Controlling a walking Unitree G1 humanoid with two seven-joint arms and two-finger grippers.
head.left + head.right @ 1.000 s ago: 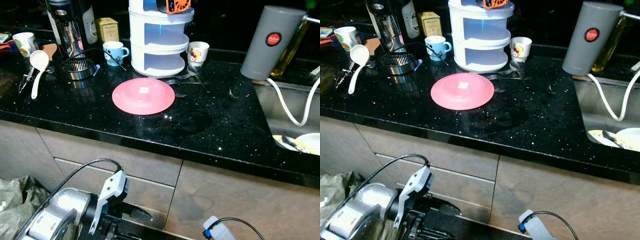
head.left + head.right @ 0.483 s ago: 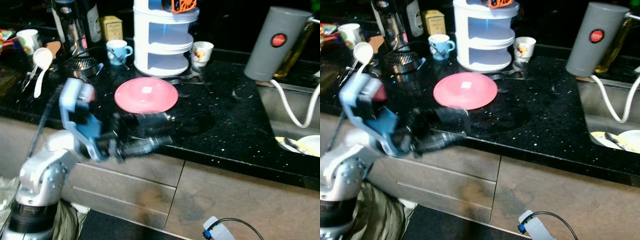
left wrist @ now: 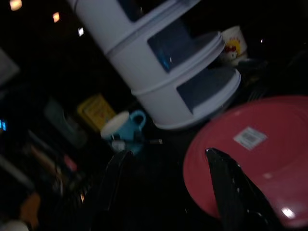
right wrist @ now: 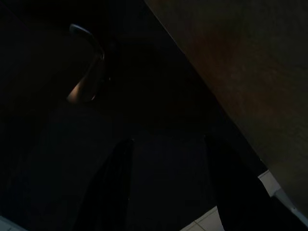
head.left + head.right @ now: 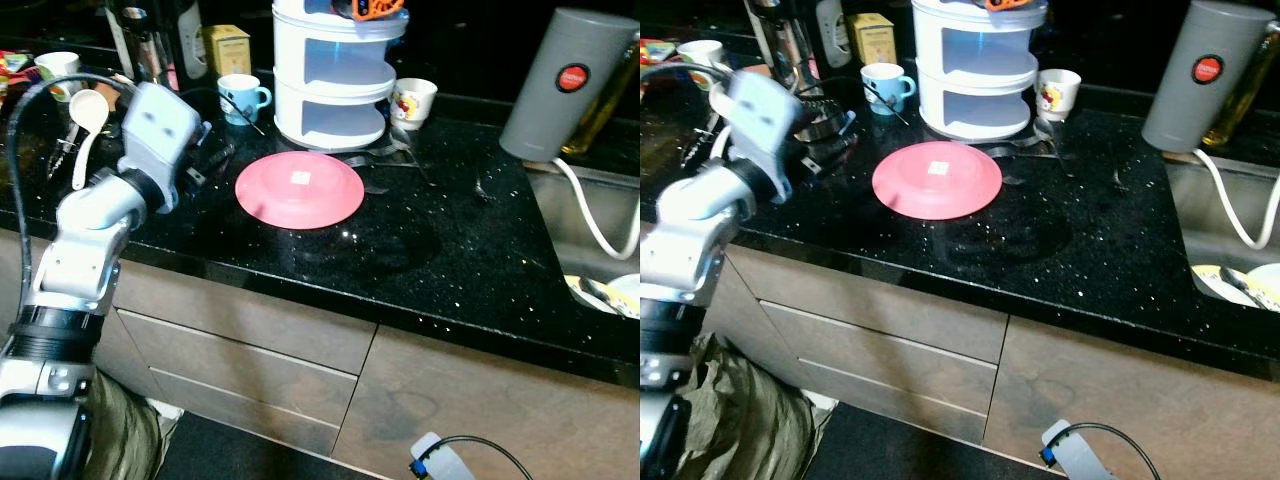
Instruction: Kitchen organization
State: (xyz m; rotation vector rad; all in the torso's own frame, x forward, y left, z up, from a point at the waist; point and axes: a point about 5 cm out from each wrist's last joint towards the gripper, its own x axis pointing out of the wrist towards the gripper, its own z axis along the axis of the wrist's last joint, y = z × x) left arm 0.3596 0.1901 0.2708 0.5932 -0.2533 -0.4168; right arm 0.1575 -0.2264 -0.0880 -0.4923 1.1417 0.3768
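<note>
Here: pink plate (image 5: 299, 189) flat on black counter (image 5: 420, 250), before white tiered rack (image 5: 334, 80). Blue mug (image 5: 240, 97) behind something thin and black. Left gripper (image 3: 168, 187) parted wide, beside plate. Right gripper (image 4: 166, 187) likewise spread, idle in shade.

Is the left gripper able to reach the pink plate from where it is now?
Probably yes. The left gripper, fingers open, is over the counter just beside the pink plate, with nothing between them.

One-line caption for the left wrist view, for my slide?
Open left gripper hovering beside the pink plate, white tiered rack behind.
</note>
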